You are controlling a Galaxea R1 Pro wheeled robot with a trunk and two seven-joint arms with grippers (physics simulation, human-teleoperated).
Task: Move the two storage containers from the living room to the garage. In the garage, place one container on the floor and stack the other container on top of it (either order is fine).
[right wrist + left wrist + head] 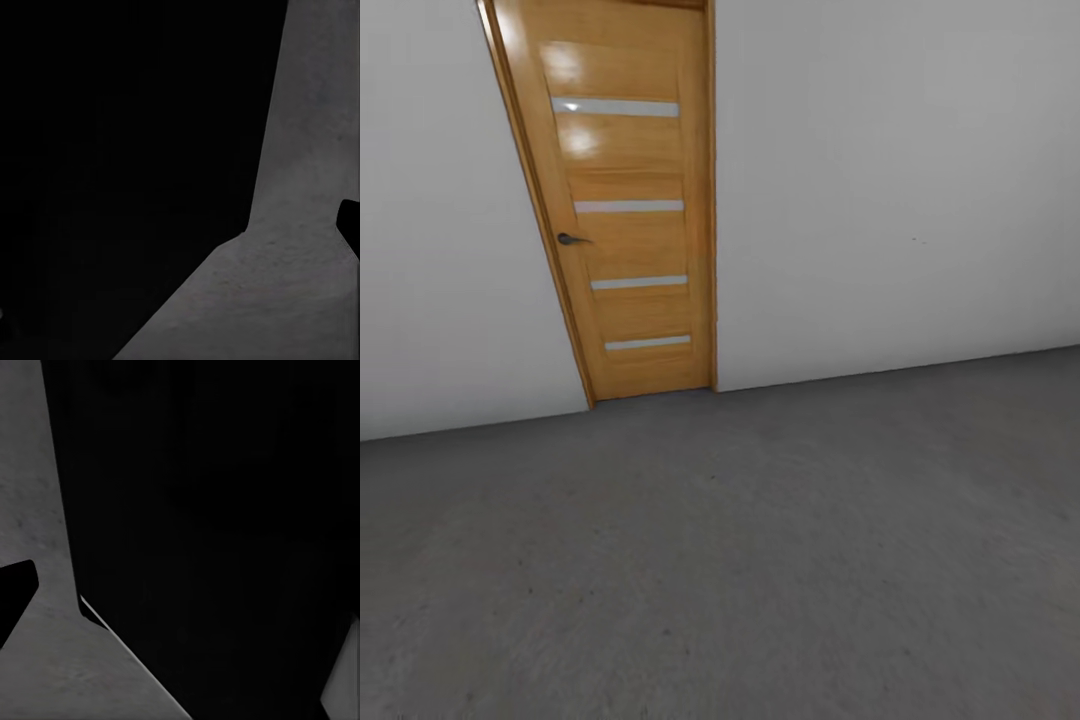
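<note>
The robot faces a closed wooden door (pixel 628 210) across grey concrete floor (pixel 760 560), apparently in transit. Jaw state cannot be determined.

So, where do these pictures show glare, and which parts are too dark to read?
Head view: bright glare patches on the glossy orange wooden door, whose frame leans, tilted; mottled dark grey concrete floor evenly lit. Both wrist views: a large black unreadable mass, with floor beside it.

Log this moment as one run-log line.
room: garage | floor: grey concrete | ahead: closed wooden door, pale wall | containers: unseen | grippers: cannot tell
</note>
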